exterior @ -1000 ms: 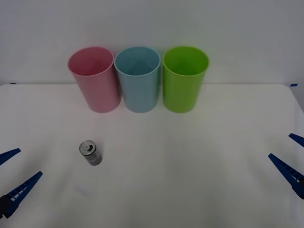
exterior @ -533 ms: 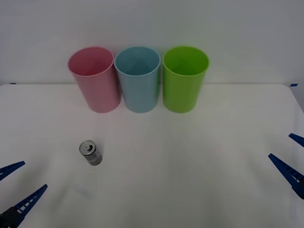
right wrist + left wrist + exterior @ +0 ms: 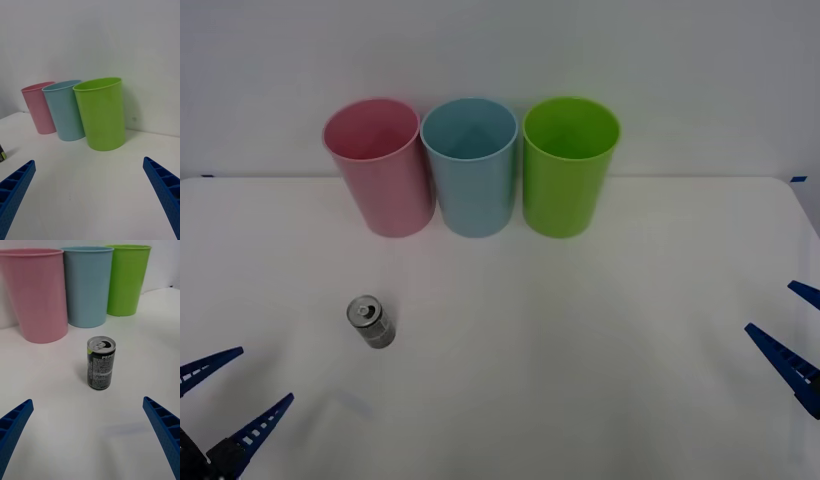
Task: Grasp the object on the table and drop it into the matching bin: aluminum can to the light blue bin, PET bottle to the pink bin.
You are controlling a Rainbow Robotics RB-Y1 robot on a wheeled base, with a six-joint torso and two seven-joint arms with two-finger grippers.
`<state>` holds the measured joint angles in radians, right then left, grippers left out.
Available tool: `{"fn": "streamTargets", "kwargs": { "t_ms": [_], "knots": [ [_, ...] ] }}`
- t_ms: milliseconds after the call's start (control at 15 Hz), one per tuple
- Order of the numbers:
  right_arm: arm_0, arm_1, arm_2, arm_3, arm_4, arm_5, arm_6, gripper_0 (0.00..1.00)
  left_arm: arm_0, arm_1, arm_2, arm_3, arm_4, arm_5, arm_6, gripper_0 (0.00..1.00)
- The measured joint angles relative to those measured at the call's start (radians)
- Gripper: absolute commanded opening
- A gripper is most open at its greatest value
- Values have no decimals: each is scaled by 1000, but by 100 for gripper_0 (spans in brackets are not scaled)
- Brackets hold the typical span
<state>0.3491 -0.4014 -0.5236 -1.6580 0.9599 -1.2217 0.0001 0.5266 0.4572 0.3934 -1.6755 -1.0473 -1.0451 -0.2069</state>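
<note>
We get soft, even light from overhead here, nothing harsh. The wide white table (image 3: pixel 600 330) comes out bright, nearly washed out, with no hard glare. The small silver-grey metal can (image 3: pixel 101 363) throws only a faint smudge of shadow, and we can read its label print in the left wrist view. The tall pink (image 3: pixel 378 165), light blue (image 3: pixel 471 165) and lime green (image 3: pixel 569 165) plastic bins cast weak shadows along the table's far edge.

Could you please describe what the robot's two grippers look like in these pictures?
Both the left gripper and the right gripper have jaws of bright blue plastic: long, tapering, wedge-shaped fingers with ribbed, cell-like inner faces. Pale markings show along the left fingers, which join a dark base.
</note>
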Motion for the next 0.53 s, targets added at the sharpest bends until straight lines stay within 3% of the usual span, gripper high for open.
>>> {"fn": "streamTargets", "kwargs": {
  "t_ms": [533],
  "knots": [
    [0, 0, 0, 0, 0, 0, 0, 100, -38, -24, -74, 33, 22, 59, -8, 100]
  ]
}}
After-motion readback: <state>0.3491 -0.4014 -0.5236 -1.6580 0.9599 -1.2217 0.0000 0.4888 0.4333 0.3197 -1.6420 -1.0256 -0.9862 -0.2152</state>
